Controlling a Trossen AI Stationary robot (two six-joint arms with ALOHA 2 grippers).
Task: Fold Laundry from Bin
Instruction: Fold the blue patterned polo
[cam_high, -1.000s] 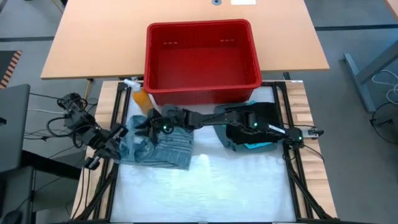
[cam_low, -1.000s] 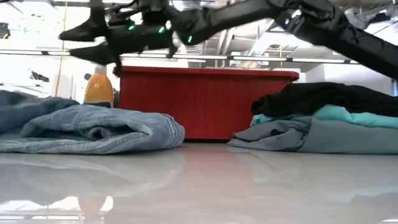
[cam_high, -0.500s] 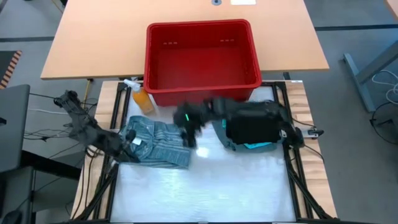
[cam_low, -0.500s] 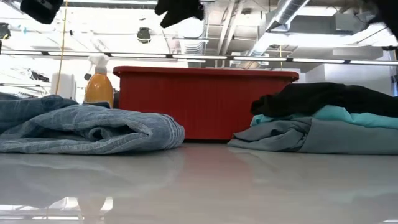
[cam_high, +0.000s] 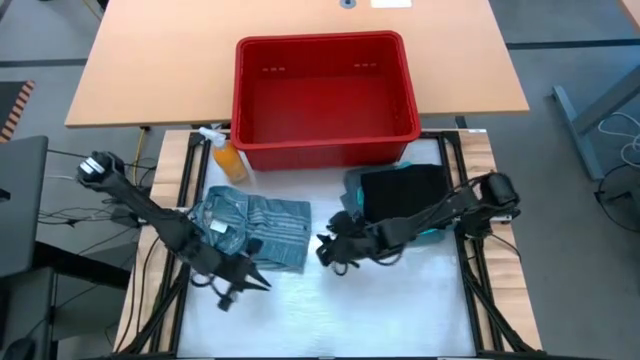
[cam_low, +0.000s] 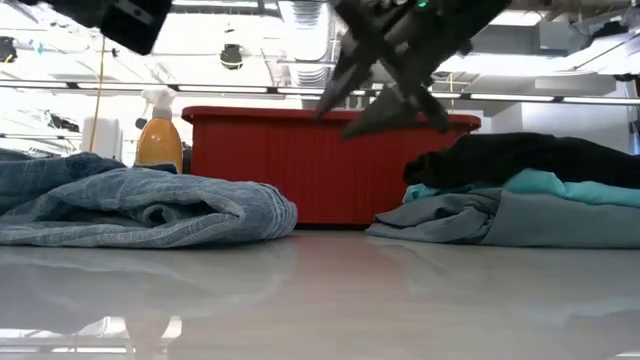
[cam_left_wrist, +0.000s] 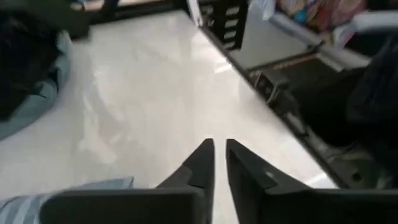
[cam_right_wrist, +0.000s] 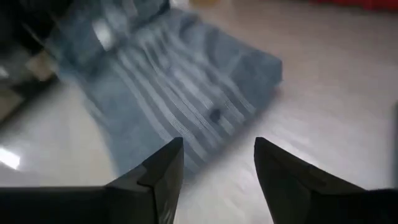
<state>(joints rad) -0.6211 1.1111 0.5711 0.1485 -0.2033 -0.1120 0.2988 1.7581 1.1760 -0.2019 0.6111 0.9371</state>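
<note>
Surface: white glossy mat covers the near part of the counter; a tan tabletop lies beyond its far edge.
Bin: the red bin stands at the far edge of the mat, middle, and looks empty, so I judge the unloading finished.
Folded stack: three garments are piled toward the right edge, just in front of the bin. The black garment lies on top, the turquoise garment under it, the grey-green garment at the bottom. Stacking keeps finished pieces clear of the open working area.
Blue-grey garment: the mottled blue-grey garment lies folded near the left edge, well apart from the stack, probably waiting to be tidied or moved over.
Spray bottle: an orange spray bottle stands beside the bin's left near corner, out of the way.
Left end effector: the left end effector hangs just past the blue-grey garment's near edge, fingers pressed almost together, nothing between them.
Right end effector: the right end effector hovers over bare mat between the two piles, fingers spread and empty, facing the blue-grey garment, which suggests it is placed to reach for that piece.
Progress: late stage by my judgement; one piece left apart.
</note>
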